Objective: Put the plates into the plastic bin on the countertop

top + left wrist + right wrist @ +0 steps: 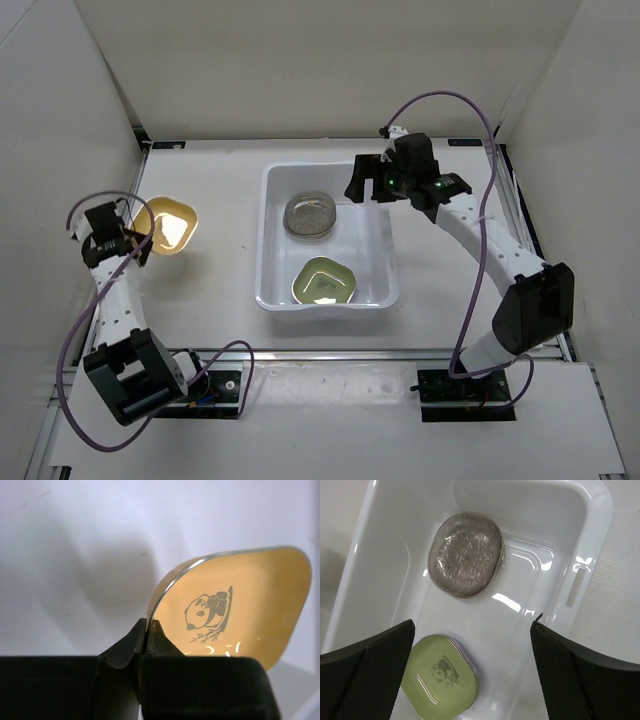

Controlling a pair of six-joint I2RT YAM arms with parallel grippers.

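Top external: left claw [143, 240] pinches yellow plate [174, 224], arm [118, 300] folded.

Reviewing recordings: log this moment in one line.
left gripper shut on yellow plate | right gripper open above bin | in bin: green plate, clear plate

Centre frame on the desk [220, 300], the bin [264, 240] holds a far plate [309, 215] above a near plate [324, 281], with a third plate [172, 226] middle left.

Yellow-orange panda plate [172, 226] left of the white bin [268, 240]; round speckled grey plate [309, 215] and light-green plate [324, 282] inside
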